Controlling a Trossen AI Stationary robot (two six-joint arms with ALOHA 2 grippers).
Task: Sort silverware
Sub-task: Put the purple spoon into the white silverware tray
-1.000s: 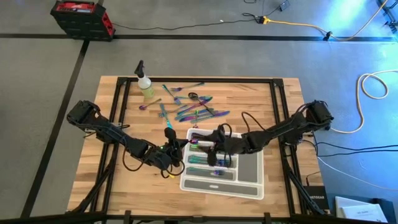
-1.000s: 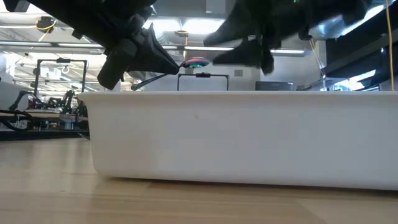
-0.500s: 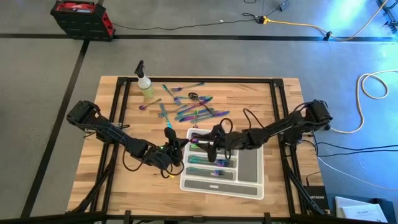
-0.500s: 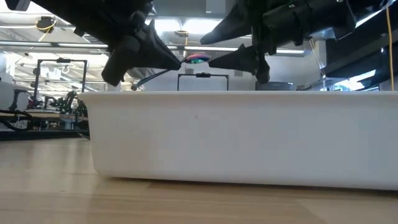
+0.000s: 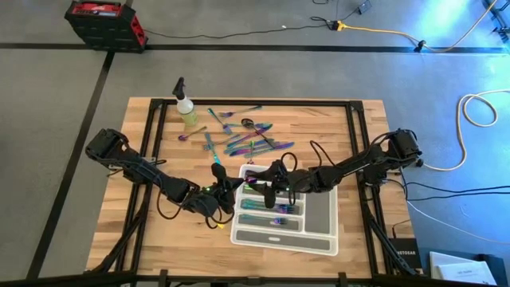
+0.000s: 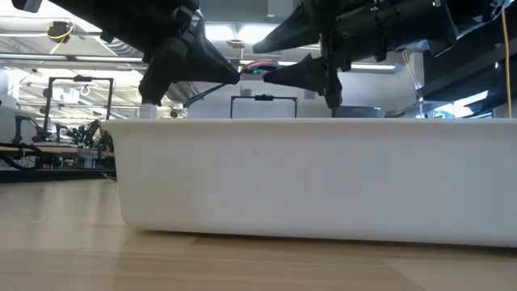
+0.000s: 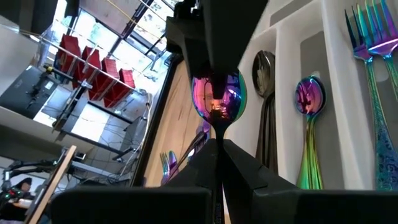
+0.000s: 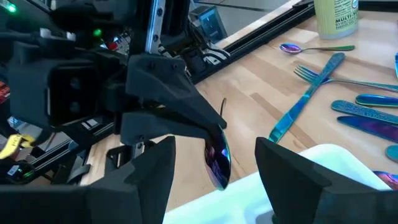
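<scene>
The wooden bench (image 5: 151, 231) of pale planks has free surface along its left edge and near its front left corner. A yellow-green plastic spray bottle (image 5: 186, 108) stands close to the back edge, and beside it a loose pile of slim iridescent metal forks, spoons and knives (image 5: 243, 137) lies spread toward the middle.

The left gripper (image 5: 229, 189) is at the left rim of the white-grey plastic compartment tray (image 5: 319, 237). Its fingers are pressed together on the thin handle of an iridescent rainbow spoon (image 7: 217, 99), whose glossy oval bowl is held above the tray's rim. Inside the tray, dark spoons (image 7: 265, 65), a second rainbow spoon (image 7: 308, 98) and rainbow forks (image 7: 370, 28) lie in separate long slots.

The right gripper (image 5: 267, 185) is over the tray, facing the left one, its two dark fingers spread on both sides of the held spoon's bowl without touching it. The wide slot at the tray's right edge shows bare grey bottom.
</scene>
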